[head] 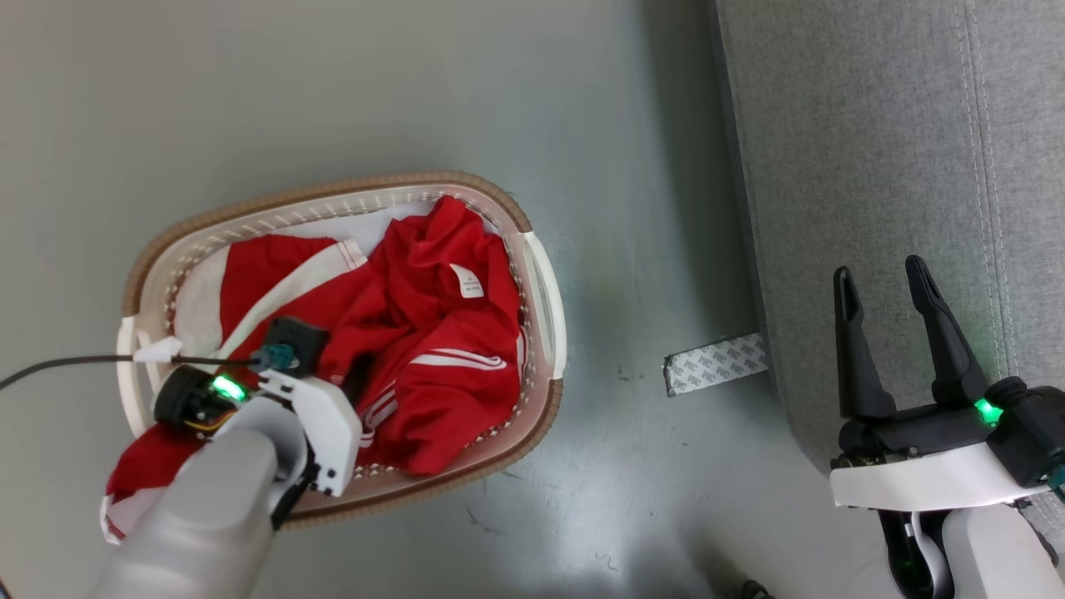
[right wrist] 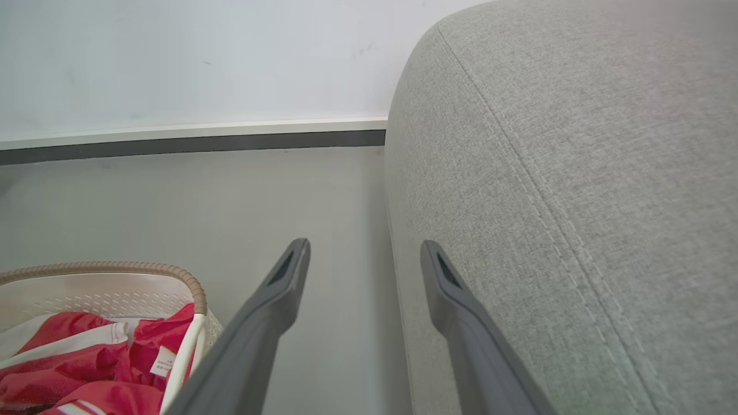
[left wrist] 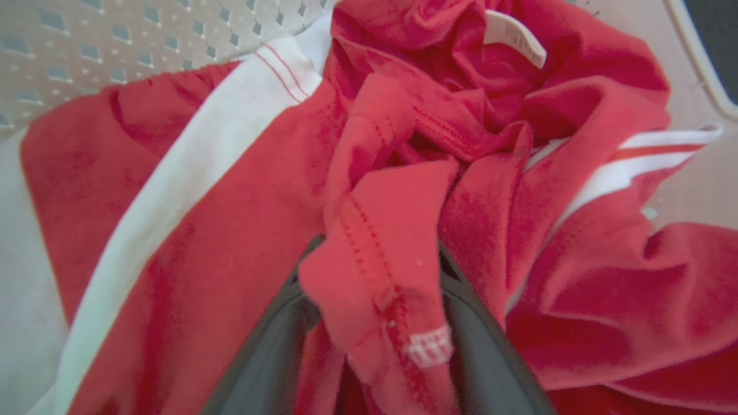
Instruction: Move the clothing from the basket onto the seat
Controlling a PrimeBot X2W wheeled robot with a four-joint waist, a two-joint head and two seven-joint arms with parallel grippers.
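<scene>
In the basket (head: 333,187), left gripper (left wrist: 377,248) tips hidden by clothing (head: 441,333) fold, grip unclear, right gripper (head: 880,270) spread at seat (head: 874,125) edge.

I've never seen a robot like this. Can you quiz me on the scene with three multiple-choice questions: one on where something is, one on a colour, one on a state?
1. Where is the clothing?
A. on a table
B. in the basket
C. on a hook

2. What colour is the basket's rim band?
A. blue
B. black
C. brown

3. How is the right gripper?
A. open, holding nothing
B. shut on a cushion
C. shut tight, empty

Answers:
1 B: the red fabric lies heaped inside the white walls, with one end hanging over the rim.
2 C: a brown band runs round the top edge.
3 A: its two dark fingers stand apart with nothing between them.
</scene>
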